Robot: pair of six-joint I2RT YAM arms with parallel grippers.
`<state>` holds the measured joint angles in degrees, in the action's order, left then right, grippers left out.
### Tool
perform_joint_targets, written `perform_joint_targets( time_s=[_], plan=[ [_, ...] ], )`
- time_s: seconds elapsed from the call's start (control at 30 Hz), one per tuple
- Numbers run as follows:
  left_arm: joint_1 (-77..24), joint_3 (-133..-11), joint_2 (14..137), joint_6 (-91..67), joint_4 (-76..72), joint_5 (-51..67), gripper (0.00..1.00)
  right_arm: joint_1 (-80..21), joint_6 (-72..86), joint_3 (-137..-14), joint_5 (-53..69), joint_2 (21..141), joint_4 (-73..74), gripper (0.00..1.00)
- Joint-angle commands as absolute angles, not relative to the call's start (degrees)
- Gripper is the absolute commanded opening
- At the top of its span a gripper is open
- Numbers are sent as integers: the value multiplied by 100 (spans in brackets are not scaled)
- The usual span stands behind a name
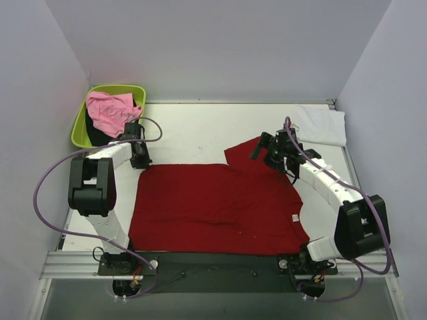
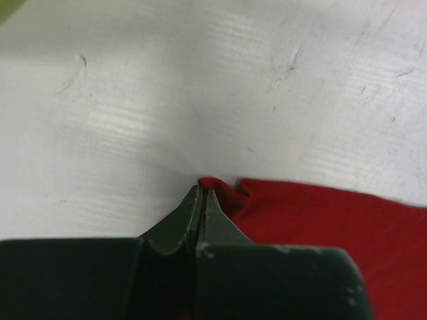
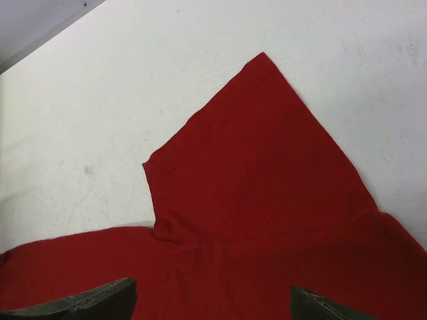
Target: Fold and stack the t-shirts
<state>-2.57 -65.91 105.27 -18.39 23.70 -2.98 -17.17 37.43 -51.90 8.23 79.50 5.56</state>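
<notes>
The deep red t-shirt [image 1: 213,207] lies spread flat on the white table, one sleeve [image 1: 243,152] pointing to the far right. My left gripper [image 1: 140,160] is down at the shirt's far left corner. In the left wrist view its jaws are pressed together on a bunched tip of the red cloth [image 2: 220,190]. My right gripper [image 1: 270,150] hovers open over the sleeve [image 3: 260,160], with its dark fingertips [image 3: 100,303] spread wide above the red cloth. A pink t-shirt [image 1: 110,110] lies on a black one [image 1: 93,133] in the tub. A white t-shirt [image 1: 323,123] lies folded at the back right.
The lime-green tub [image 1: 80,137] stands at the table's back left corner, close behind my left arm. Grey walls close in the table on three sides. A metal rail [image 1: 213,263] runs along the near edge by the arm bases.
</notes>
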Motion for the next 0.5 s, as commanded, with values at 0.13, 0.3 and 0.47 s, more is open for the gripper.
perform_joint_targets(
  time_s=[0.13, 0.3, 0.47],
  plan=[
    [-202, -6600, 9914, -2118, 2883, -281, 0, -1494, 3604, -6564, 238, 9341, 720, 95],
    [-211, -6495, 9686, -2285, 2734, -36, 0, -1346, 3393, -7450, -317, 10299, 887, 91],
    [-220, -6478, 9598, -2320, 2707, 131, 0, -1169, 3322, -8102, -202, 11143, 1010, 86]
  ],
)
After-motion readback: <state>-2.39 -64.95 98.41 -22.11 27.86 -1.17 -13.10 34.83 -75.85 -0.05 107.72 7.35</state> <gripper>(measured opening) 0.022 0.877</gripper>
